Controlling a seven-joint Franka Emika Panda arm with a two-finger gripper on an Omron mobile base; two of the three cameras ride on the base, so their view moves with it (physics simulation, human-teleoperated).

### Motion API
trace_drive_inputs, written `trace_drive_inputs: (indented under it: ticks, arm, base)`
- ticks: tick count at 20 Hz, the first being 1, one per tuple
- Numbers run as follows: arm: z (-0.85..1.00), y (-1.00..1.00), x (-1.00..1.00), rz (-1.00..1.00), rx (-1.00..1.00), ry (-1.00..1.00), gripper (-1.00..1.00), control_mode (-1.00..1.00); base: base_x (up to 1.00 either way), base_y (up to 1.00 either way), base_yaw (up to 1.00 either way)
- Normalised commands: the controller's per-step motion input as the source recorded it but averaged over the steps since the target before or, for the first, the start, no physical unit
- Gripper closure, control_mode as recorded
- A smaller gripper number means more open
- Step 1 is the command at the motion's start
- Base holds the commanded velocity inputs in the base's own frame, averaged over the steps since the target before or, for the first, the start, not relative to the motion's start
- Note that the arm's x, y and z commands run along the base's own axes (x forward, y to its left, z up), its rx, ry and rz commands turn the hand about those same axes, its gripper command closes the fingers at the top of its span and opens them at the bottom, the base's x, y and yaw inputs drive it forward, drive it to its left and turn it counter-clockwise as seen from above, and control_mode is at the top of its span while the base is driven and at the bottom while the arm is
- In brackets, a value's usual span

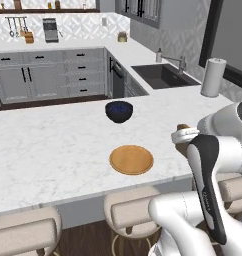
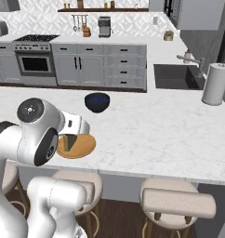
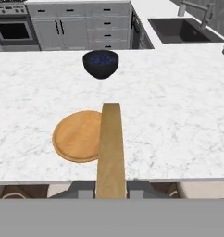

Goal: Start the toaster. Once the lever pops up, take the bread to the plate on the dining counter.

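the two-finger gripper (image 3: 111, 187) is clamped on the small tan-brown slice of bread (image 3: 110, 148), which shows edge-on in the hand view as a narrow upright strip rising from between the dark fingertips (image 3: 84, 189). the slice hangs above the near edge of the long white marble dining counter (image 3: 178, 120), its upper part overlapping the right rim of the flat round orange-brown plate (image 3: 77, 135) in that view; whether it touches the plate cannot be told. in the left base view the white arm rises from the lower right, bends at a dark-jointed elbow and reaches its hand toward the counter's front edge, where a bit of the bread (image 1: 182, 127) peeks beside the wrist, right of the plate (image 1: 131, 159). in the right base view the big round joint sits low on the left and the hand hides part of the plate (image 2: 79, 146). beyond the plate stands a dark blue bowl (image 3: 101, 63), well apart from it. a white paper-towel roll (image 1: 213, 77) stands at the counter's far right, near the dark sink (image 1: 163, 75).
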Motion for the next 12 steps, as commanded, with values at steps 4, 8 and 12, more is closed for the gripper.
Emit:
trace_drive_inputs:
  ticks: [4,8,12]
  arm:
    - [0.00,0.00,0.00,0.00,0.00,0.00,1.00,1.00]
    - [0.00,0.00,0.00,0.00,0.00,0.00,1.00,1.00]
    - [-0.10,0.00,0.43,0.03,0.00,0.00,1.00,-1.00]
  base:
    - [0.00,0.00,0.00]
    - [0.00,0.00,0.00]
    - [0.00,0.00,0.00]
